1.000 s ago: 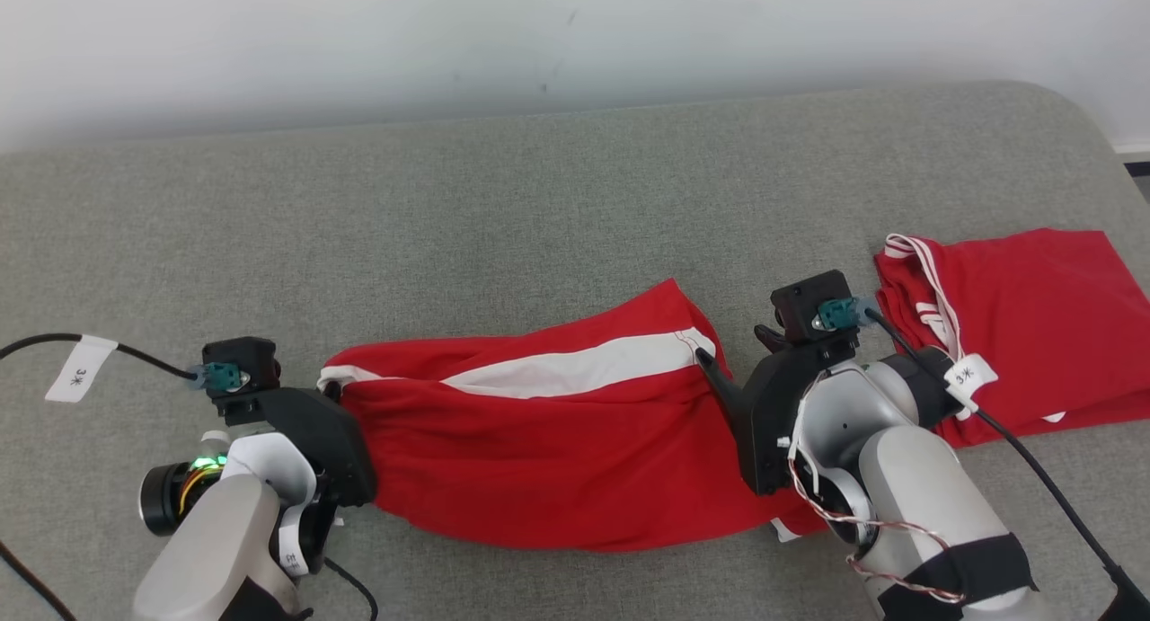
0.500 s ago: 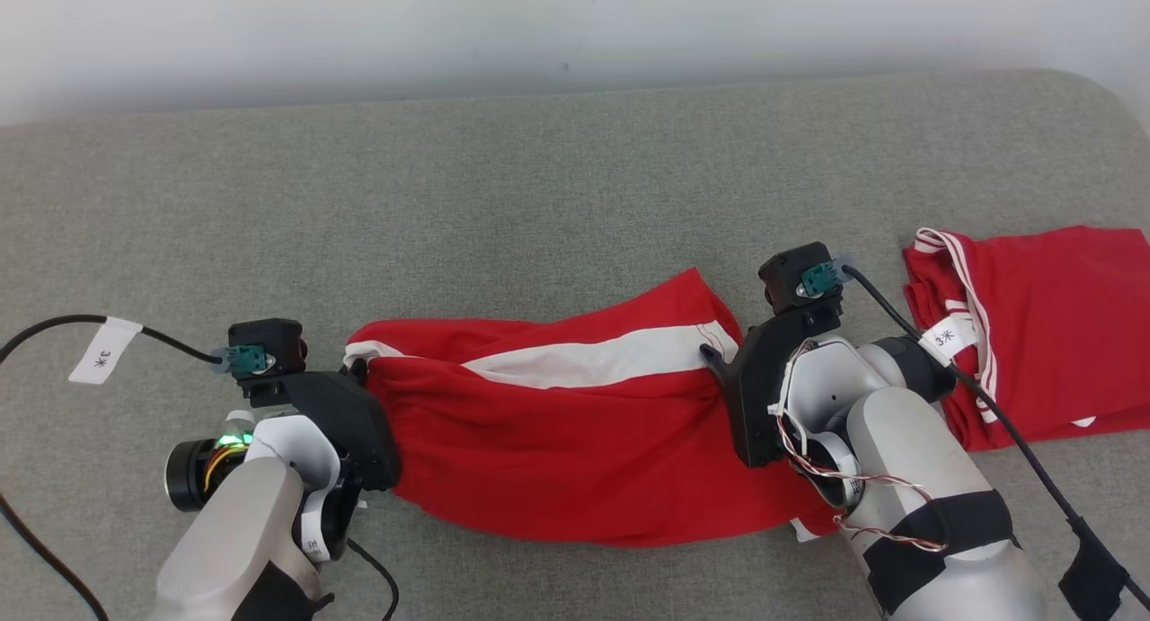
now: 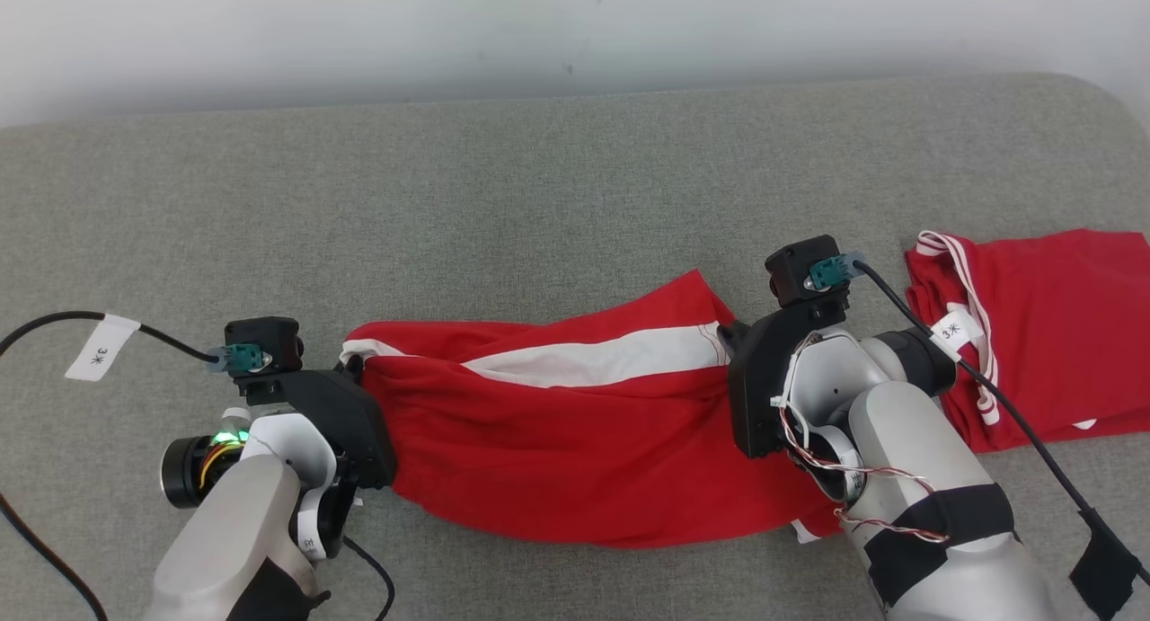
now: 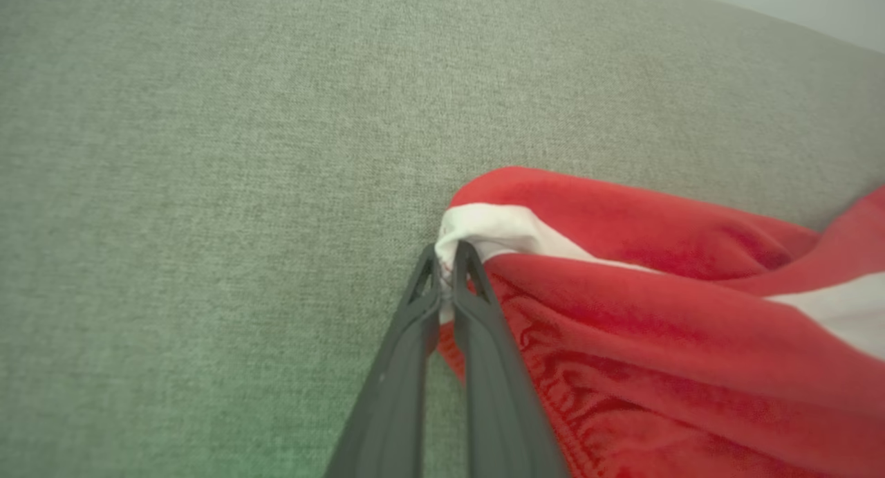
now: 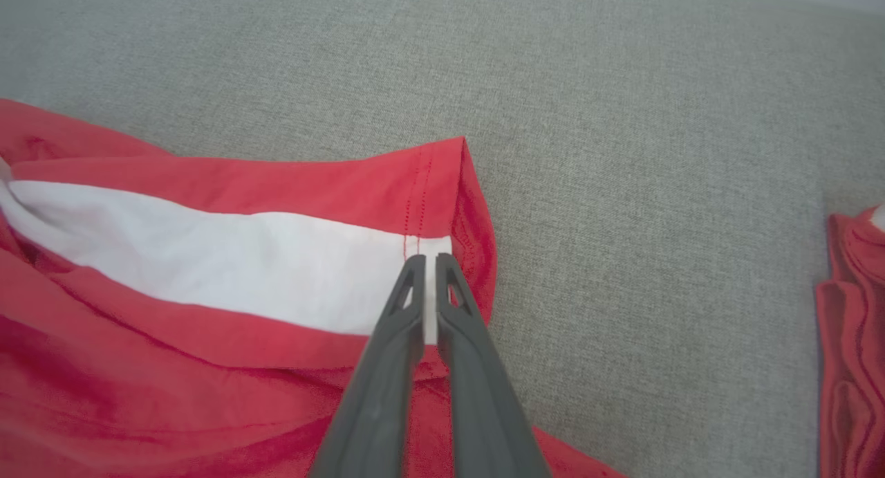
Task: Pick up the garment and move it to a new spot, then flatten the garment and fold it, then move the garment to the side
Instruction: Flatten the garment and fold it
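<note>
Garment (image 3: 575, 423) clamped at both ends by left end effector (image 4: 446, 253) and right end effector (image 5: 429, 260); pickup step, probably calling for an even lift next.

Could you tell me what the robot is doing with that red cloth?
The robot is gripping a red, white-striped garment by both ends, stretched sideways over the grey surface. The left gripper is shut on the bunched end where the stripe begins. The right gripper is shut on the stitched hem at the stripe's other end. A second garment, also red, lies apart to the right.
</note>
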Tool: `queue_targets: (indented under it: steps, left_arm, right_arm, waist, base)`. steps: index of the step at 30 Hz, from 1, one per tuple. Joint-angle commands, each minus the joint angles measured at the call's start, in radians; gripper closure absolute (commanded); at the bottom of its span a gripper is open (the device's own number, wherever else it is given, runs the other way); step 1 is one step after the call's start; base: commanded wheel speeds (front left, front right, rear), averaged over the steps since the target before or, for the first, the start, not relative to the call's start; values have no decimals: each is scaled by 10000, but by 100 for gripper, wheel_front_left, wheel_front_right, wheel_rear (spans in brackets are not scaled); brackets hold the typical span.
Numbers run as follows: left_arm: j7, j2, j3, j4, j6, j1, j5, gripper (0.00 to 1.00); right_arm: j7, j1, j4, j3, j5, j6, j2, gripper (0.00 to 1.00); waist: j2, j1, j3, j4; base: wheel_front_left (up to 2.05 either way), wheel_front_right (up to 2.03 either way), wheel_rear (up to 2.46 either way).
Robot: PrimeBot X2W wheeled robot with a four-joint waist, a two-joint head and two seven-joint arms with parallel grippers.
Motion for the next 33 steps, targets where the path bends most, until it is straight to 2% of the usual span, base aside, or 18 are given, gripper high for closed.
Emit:
queue_targets:
  steps: [1,10,12,14,16,17,19,20,21,24,32,33]
  left_arm:
    - [-44,47,-17,46,-12,-108,-59,100]
    - [-16,5,-116,131,-27,-154,-100,100]
    - [-13,2,-147,146,-27,-179,-93,100]
    - [-7,11,-164,163,-23,-190,-100,100]
    - [-4,24,-172,180,-23,-202,-121,100]
    - [-4,29,-176,186,-24,-209,-131,100]
    - [-9,38,-184,193,-31,-200,-154,100]
    - [-9,38,-184,193,-31,-200,-154,100]
    - [-14,43,-188,197,-36,-191,-164,100]
    - [-45,54,-204,218,-42,-187,-170,100]
    - [-120,51,-255,232,6,-205,-201,100]
    - [-113,56,-263,228,7,-210,-205,100]
  right_arm:
    - [27,-78,73,-59,-65,-17,20,0]
    - [430,-207,373,-10,293,-17,20,0]
    - [532,-202,436,-5,389,-17,22,9]
    - [602,-229,461,-1,457,-17,20,13]
    - [682,-245,483,-14,488,-17,20,33]
    - [698,-249,497,-27,508,-17,20,52]
    - [755,-253,508,-37,523,-17,21,64]
    - [755,-253,508,-37,523,-17,21,64]
    - [775,-250,509,-34,527,-17,21,69]
    - [753,-241,508,-58,507,-17,21,100]
    - [618,-217,425,-190,500,-17,21,100]
    - [584,-241,374,-257,621,-17,21,73]
  waist:
    - [0,0,-5,-11]
    - [0,0,53,10]
    - [0,0,64,31]
    - [0,0,73,44]
    - [0,0,82,47]
    - [0,0,87,49]
    - [0,0,91,49]
    - [0,0,91,49]
    - [0,0,91,47]
    - [0,0,85,37]
    - [0,0,35,18]
    - [0,0,34,17]
  base:
    - [0,0,0]
    - [0,0,0]
    - [0,0,0]
    - [0,0,0]
    - [0,0,0]
    - [0,0,0]
    - [0,0,0]
    - [0,0,0]
    - [0,0,0]
    - [0,0,0]
    - [0,0,0]
    - [0,0,0]
